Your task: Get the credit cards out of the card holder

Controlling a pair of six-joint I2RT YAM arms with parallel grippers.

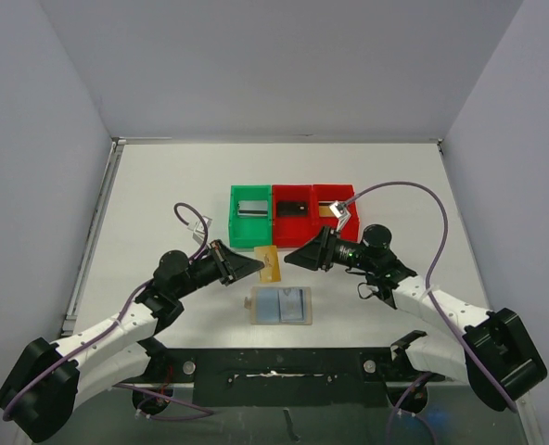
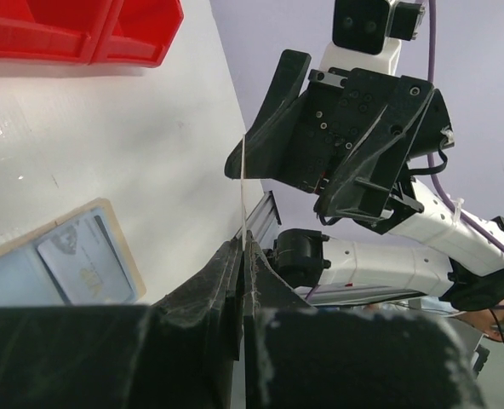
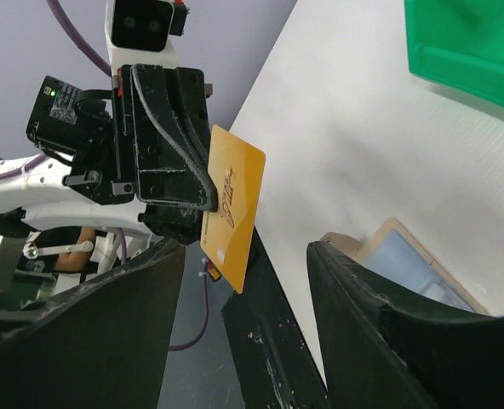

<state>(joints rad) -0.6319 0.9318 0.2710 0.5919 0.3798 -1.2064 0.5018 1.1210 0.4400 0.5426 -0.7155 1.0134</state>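
Left end effector (image 1: 259,265) clamped on gold-orange credit card (image 3: 235,204) by one edge | right end effector (image 1: 291,257) spread apart | card judged thin, stiff, light, slick; pinch flat faces near edge

Both arms reach inward well above the table, grippers facing each other. The left gripper (image 1: 258,266) pinches a gold card (image 1: 271,264). The right gripper (image 1: 291,257) has its jaws spread wide.

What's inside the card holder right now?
The card holder lies open: light-blue pockets, one holding a pale card. Whether more cards sit behind it cannot be seen; the pockets cover that. The gold card in the left gripper is already out.
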